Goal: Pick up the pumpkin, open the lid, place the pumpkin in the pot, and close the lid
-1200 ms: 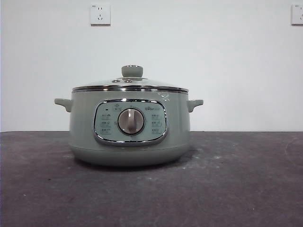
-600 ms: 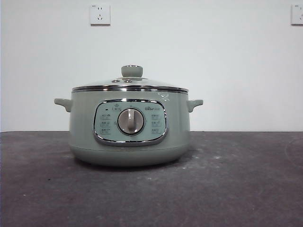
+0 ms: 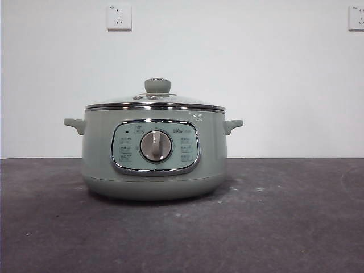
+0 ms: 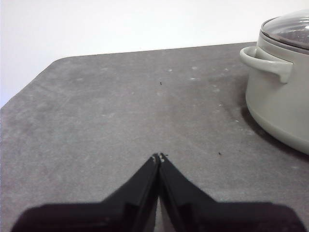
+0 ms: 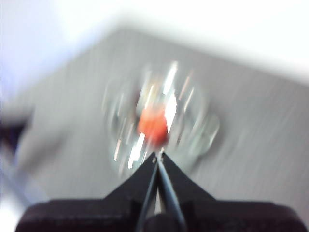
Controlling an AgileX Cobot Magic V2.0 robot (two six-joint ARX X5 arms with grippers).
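The sage-green pot (image 3: 96, 153) stands mid-table with the glass lid (image 3: 170, 101) seated on its rim, knob (image 3: 157, 85) on top. In the heavily blurred right wrist view an orange-red blob, the pumpkin (image 5: 153, 126), shows through the shiny lid (image 5: 195, 128), apparently inside the pot. My right gripper (image 5: 158, 155) is held high, back from the pot, shut and holding nothing. My left gripper (image 4: 158, 157) hovers over bare table beside the pot (image 4: 280, 106), also shut and empty. No arm appears in the front view.
A dark grey tabletop (image 3: 284, 216) stretches around the pot. Behind it is a white wall with sockets (image 3: 119, 17). The table's rounded far corner (image 4: 58, 63) lies beyond my left gripper.
The whole front picture has shifted a hair to the left. The pot and lid stand as before.
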